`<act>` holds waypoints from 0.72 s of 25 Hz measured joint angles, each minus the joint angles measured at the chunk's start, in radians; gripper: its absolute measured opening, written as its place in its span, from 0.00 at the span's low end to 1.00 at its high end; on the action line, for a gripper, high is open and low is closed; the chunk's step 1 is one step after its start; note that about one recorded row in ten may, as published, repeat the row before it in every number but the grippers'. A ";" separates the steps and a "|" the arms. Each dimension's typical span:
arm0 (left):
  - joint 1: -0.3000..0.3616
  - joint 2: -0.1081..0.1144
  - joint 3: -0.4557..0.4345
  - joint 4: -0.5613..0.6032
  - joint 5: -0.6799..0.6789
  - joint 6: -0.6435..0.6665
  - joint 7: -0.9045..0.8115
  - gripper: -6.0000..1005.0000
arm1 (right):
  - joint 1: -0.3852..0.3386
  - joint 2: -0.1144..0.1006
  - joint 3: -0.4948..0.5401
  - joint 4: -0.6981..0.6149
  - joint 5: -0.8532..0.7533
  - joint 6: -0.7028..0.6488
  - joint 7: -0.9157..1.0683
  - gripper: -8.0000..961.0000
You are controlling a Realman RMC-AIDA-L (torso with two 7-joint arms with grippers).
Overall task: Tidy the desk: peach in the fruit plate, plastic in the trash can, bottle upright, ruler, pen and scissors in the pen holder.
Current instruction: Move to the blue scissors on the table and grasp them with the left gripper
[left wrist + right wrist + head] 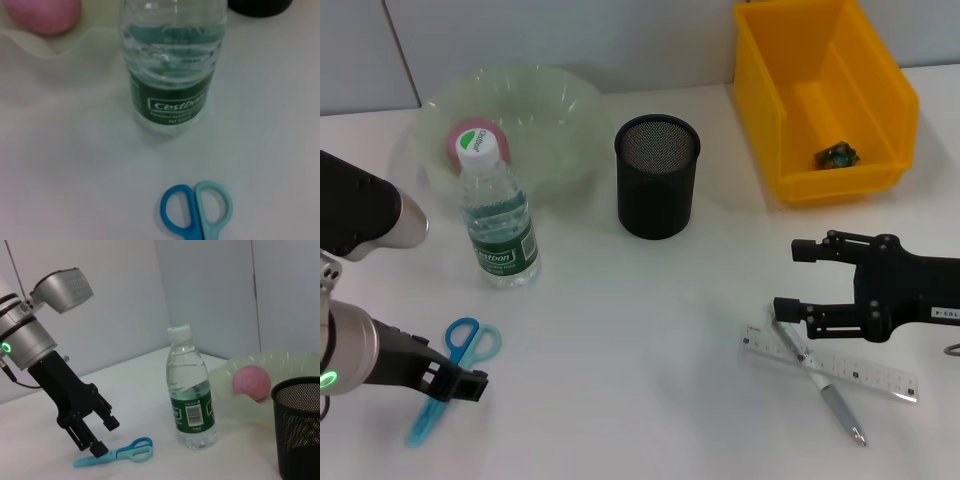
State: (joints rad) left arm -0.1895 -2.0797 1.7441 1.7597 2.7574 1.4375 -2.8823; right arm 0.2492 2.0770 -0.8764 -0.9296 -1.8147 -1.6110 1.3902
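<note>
White table [620, 400] against a grey wall. Near the left front corner the left gripper [460, 383] hangs over the scissors [455, 375], jaws parted around the blade end, nothing gripped yet going by the right wrist view. Risk: fingers sit at the blades, not the handles, so a close could skid the flat scissors or pinch only one blade and let them swing. Bottle [498, 220] stands upright just behind the scissors, toward the back; a wide lift could clip it and topple it. Peach [470, 140] already lies in the plate [560, 110] at the back left. Holder [657, 175] is mid-table toward the back, looks empty; narrow mouth, so long items could catch the rim or tip it. Bin [820, 100] at the back right holds a small crumpled scrap. Right gripper [800, 278] hovers near the right edge, jaws wide apart, empty, just above the ruler [880, 375] and pen [820, 385], which cross; grabbing one may drag the other.
</note>
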 joint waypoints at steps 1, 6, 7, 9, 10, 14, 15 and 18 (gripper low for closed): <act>0.000 0.000 0.000 0.000 0.000 0.000 0.000 0.77 | -0.001 0.000 0.001 0.000 0.000 -0.001 0.000 0.87; -0.005 0.000 0.000 -0.016 0.000 -0.004 0.000 0.77 | -0.002 0.000 0.002 0.000 0.000 -0.002 -0.001 0.87; -0.026 0.000 0.001 -0.051 -0.002 -0.009 0.000 0.77 | -0.002 0.000 0.002 0.000 0.000 -0.002 -0.001 0.87; -0.044 0.000 0.002 -0.072 -0.001 -0.010 0.000 0.77 | -0.002 0.000 0.002 -0.001 0.000 -0.002 -0.001 0.87; -0.044 0.000 0.002 -0.072 -0.001 -0.010 0.000 0.77 | -0.002 0.000 0.002 -0.001 0.000 -0.003 -0.001 0.87; -0.074 0.000 0.003 -0.121 0.003 -0.010 0.000 0.77 | -0.002 -0.001 0.002 -0.002 0.000 -0.003 -0.001 0.87; -0.074 0.000 0.003 -0.121 0.003 -0.010 0.000 0.77 | -0.002 -0.001 0.002 -0.003 0.000 -0.003 -0.001 0.87; -0.077 0.000 0.002 -0.125 0.004 -0.003 0.000 0.77 | -0.002 -0.001 0.002 -0.003 0.000 -0.003 0.000 0.87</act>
State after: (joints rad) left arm -0.2664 -2.0801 1.7463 1.6347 2.7611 1.4341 -2.8819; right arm 0.2469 2.0755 -0.8743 -0.9325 -1.8146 -1.6138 1.3897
